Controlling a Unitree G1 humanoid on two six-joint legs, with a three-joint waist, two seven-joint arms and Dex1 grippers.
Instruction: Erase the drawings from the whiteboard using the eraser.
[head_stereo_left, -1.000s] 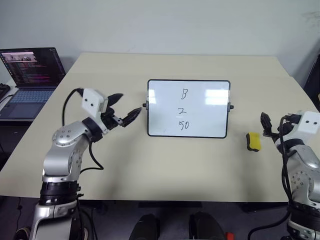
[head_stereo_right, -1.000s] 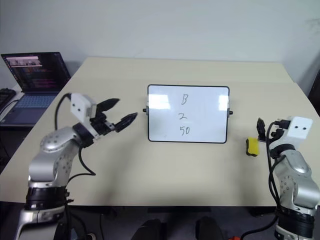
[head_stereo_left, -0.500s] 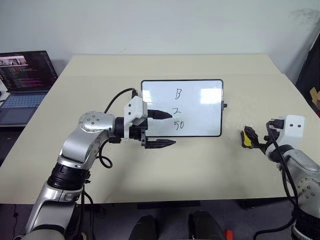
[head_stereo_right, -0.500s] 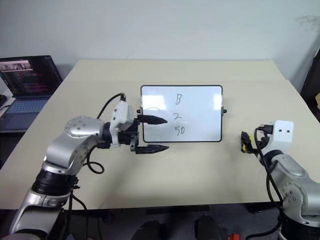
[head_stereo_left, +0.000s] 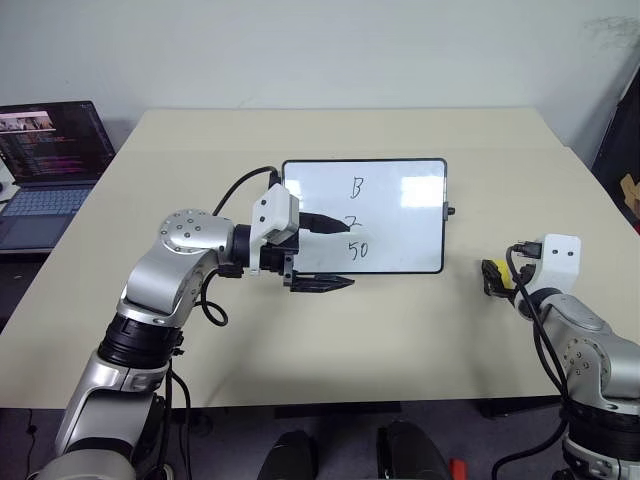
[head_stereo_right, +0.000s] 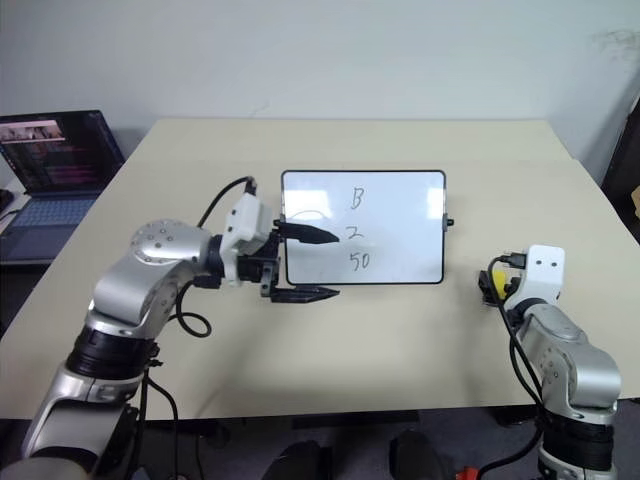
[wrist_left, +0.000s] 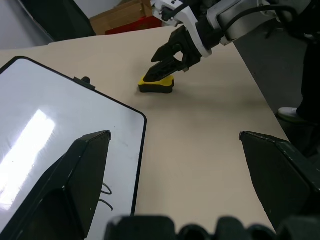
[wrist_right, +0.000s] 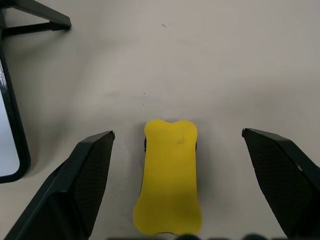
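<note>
The left gripper (head_stereo_left: 325, 253), jaws spread wide and empty, now reaches over the whiteboard's (head_stereo_left: 400, 215) left edge instead of hanging beside it. The right gripper (wrist_left: 167, 64), wide open, has dropped to straddle the eraser (wrist_right: 170, 177), right of the whiteboard on the tabletop (head_stereo_left: 400, 340)

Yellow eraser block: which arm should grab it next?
Right. The right gripper is open with the small yellow eraser block lying between its fingers on the beige table. The left gripper is open over the whiteboard, far from the eraser.
</note>
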